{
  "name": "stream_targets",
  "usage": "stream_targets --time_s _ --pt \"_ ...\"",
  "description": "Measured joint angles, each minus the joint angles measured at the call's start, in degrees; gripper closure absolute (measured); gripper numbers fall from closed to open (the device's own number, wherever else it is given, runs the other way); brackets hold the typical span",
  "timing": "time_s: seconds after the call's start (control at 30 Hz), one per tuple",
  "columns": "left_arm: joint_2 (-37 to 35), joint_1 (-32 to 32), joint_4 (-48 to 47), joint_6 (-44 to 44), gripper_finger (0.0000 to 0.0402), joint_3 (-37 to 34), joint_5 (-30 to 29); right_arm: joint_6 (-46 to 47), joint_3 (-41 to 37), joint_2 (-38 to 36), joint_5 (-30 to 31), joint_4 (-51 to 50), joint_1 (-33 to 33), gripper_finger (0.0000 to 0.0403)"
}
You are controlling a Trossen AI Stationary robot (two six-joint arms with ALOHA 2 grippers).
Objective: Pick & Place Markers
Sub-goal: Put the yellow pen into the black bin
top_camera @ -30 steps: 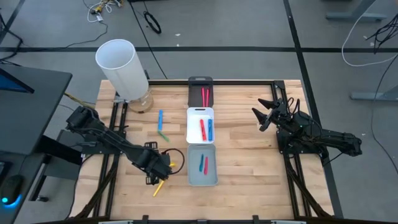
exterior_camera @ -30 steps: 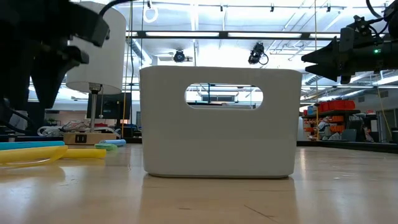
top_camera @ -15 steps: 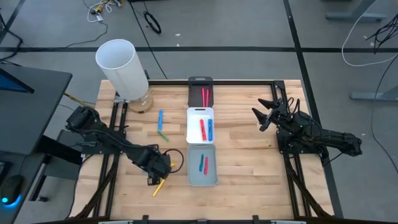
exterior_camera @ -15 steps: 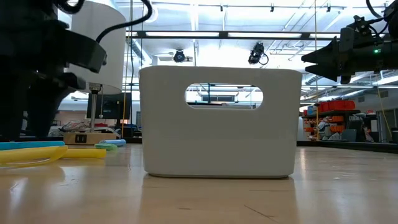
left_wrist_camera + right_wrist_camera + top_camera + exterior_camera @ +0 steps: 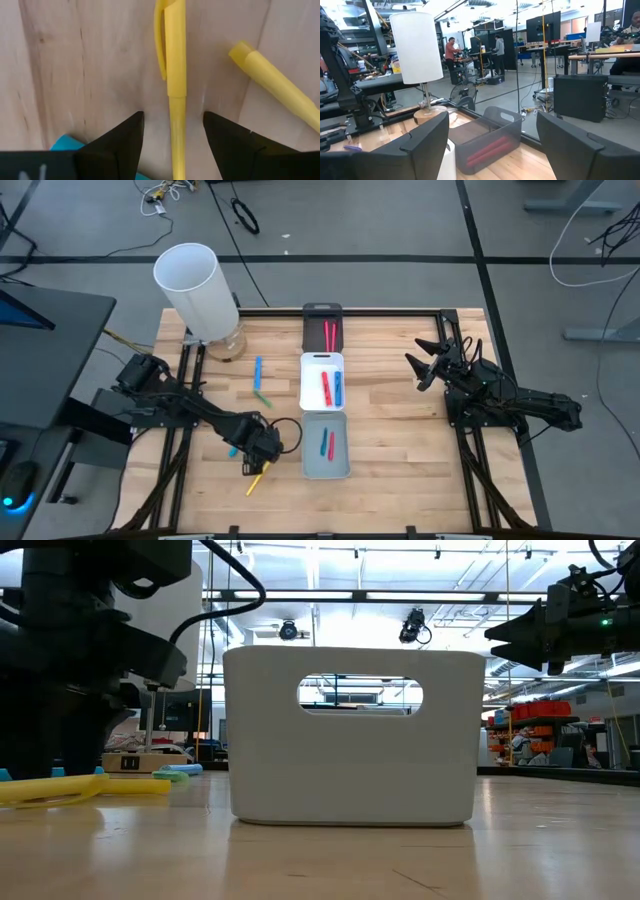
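The left end effector [image 5: 172, 132] is hanging low over the bench [image 5: 400, 440], fingers spread either side of a slim yellow marker [image 5: 172, 60] lying flat just left of the grey tray [image 5: 325, 446]; this looks like the pick, calling next for a closing squeeze. On the right, the right end effector [image 5: 428, 362] is waiting wide open above the bench's far edge.

left gripper [image 5: 262, 460] lowered, fingers apart; right gripper [image 5: 424, 363] raised, spread

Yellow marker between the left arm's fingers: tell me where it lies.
In the left wrist view the slim yellow marker lies flat on the wooden table, between the open left gripper's dark fingers, a second yellow marker beside it.
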Motion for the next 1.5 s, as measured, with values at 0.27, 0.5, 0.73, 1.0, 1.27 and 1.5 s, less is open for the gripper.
stream_targets --time_s 0.27,0.5,0.73,1.0,1.27,1.5 --pt "0.07 0.04 0.45 -4.21 0.0241 0.00 2.22 0.00 0.00 0.00 -0.02 0.00 0.00 0.0101" --pt "0.07 -0.09 1.37 -4.65 0.0305 0.00 1.52 0.01 0.00 0.00 0.00 0.00 -0.02 0.0101" --pt "0.07 -0.09 1.75 -4.44 0.0373 0.04 1.49 -0.01 0.00 0.00 0.00 0.00 -0.02 0.0101" --pt "-0.80 1.49 1.87 -8.36 0.0367 0.00 0.37 0.00 0.00 0.00 -0.02 0.00 0.00 0.0101" --pt "-5.67 5.03 1.13 -15.38 0.0376 0.00 -1.28 0.00 0.00 0.00 0.00 0.01 -0.01 0.0101" --pt "-8.47 6.82 2.03 -27.14 0.0370 0.02 -1.46 0.01 0.00 0.00 0.00 0.02 -0.01 0.0101"
